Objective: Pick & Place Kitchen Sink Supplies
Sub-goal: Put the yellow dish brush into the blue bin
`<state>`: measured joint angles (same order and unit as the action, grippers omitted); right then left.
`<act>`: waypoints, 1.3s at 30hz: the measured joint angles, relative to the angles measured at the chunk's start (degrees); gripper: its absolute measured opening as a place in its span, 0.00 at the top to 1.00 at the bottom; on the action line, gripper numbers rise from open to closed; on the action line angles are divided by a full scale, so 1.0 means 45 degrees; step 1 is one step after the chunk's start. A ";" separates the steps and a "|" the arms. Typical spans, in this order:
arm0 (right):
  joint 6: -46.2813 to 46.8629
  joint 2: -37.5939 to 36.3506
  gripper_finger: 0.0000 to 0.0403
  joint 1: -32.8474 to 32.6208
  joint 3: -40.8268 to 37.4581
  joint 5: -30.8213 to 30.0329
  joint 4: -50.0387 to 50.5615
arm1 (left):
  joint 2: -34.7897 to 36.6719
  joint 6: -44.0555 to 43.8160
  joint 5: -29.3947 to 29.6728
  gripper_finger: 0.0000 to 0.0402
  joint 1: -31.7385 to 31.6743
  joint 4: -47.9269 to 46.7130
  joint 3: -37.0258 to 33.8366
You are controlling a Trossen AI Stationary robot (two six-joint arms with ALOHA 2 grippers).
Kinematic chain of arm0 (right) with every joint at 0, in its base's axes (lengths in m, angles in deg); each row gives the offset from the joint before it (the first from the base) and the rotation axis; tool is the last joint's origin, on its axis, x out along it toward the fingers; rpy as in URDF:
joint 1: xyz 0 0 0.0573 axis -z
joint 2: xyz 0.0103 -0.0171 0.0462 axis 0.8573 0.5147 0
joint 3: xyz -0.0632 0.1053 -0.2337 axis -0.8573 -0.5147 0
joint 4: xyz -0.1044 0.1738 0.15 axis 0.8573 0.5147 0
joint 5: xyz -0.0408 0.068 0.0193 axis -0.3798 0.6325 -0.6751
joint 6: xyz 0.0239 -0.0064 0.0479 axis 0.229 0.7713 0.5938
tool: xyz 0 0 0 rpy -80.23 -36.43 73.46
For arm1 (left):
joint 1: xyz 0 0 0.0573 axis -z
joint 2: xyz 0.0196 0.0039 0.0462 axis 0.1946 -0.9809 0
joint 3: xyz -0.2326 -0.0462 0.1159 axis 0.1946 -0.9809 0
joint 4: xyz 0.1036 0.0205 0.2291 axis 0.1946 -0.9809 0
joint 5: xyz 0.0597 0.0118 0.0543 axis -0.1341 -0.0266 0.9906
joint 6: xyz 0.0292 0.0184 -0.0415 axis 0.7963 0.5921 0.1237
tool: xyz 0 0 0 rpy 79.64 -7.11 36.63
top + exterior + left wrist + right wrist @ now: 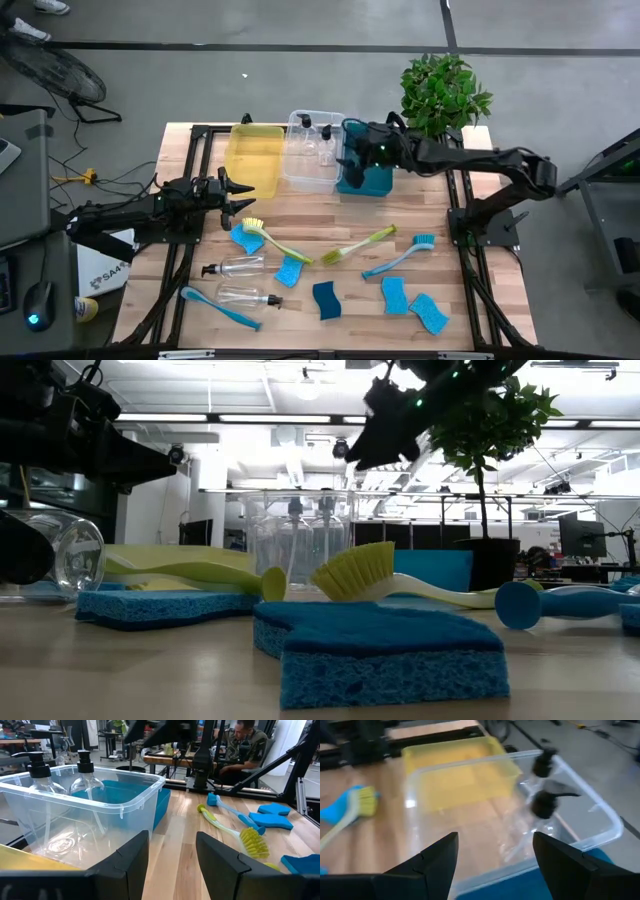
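Observation:
Two clear bottles with black pump tops stand in the clear bin. On the table lie several blue sponges, two yellow-green brushes, two blue brushes and two clear bottles on their sides. My right gripper hangs open above the clear bin's right edge, with nothing between its fingers. At the table's left edge my left gripper points level toward the bins. It is open, and its fingers hold nothing.
A yellow bin stands left of the clear bin and a teal bin right of it. A potted plant stands at the far right corner. A person sits beyond the table.

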<state>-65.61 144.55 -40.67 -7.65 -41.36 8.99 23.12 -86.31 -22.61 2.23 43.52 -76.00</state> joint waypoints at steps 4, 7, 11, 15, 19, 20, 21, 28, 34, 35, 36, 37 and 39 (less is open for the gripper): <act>-0.0127 -0.0748 0.38 -0.0633 0.0000 0.0008 0.1566 | -0.0002 0.0002 0.0000 0.60 0.0000 -0.0001 -0.0004; -0.0481 -0.1271 0.38 -0.1123 0.0000 -0.0075 0.2784 | 0.0003 0.0001 0.0000 0.60 0.0001 0.0004 -0.0003; -0.0509 -0.1845 0.38 -0.1778 -0.0133 -0.0552 0.3672 | -0.0002 0.0002 0.0000 0.60 -0.0001 0.0000 0.0000; -0.0582 -0.2661 0.38 -0.2224 -0.1390 -0.1170 0.2991 | 0.0002 0.0001 0.0000 0.60 0.0002 0.0000 -0.0001; -0.0251 -0.3672 0.38 -0.2531 -0.3288 -0.1240 0.1076 | -0.0001 0.0003 0.0000 0.60 0.0003 0.0003 0.0000; -0.0106 -0.3968 0.38 -0.2633 -0.3752 -0.1220 0.0491 | -0.0002 0.0001 0.0000 0.60 -0.0002 -0.0001 0.0000; -0.0003 -0.4287 0.38 -0.2730 -0.4190 -0.1196 0.0014 | 0.0003 0.0003 0.0000 0.60 0.0003 -0.0001 0.0000; 0.0182 -0.6458 0.38 -0.3475 -0.6115 -0.1121 -0.0868 | -0.0002 0.0000 -0.0003 0.60 0.0000 0.0001 0.0000; 0.0005 -0.7215 0.38 -0.4308 -0.6523 0.0722 0.0402 | 0.0000 0.0002 0.0000 0.60 0.0002 0.0003 0.0000; 0.0050 -0.7195 0.38 -0.4470 -0.6523 0.0853 0.0685 | -0.0002 0.0002 -0.0005 0.60 0.0003 0.0004 -0.0003; 0.0158 -0.7113 0.38 -0.4624 -0.6523 0.0916 0.0924 | 0.0000 0.0001 -0.0004 0.60 0.0000 0.0004 0.0000; 0.0317 -0.6993 0.38 -0.4769 -0.6523 0.0998 0.1084 | -0.0002 0.0003 -0.0003 0.60 0.0000 0.0004 0.0000; 0.0408 -0.6769 0.38 -0.5013 -0.6523 0.1201 0.1274 | -0.0001 0.0003 0.0000 0.60 -0.0001 0.0004 0.0000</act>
<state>-63.78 114.09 -63.23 -37.01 -35.96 14.72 23.11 -86.30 -22.61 2.23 43.54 -76.00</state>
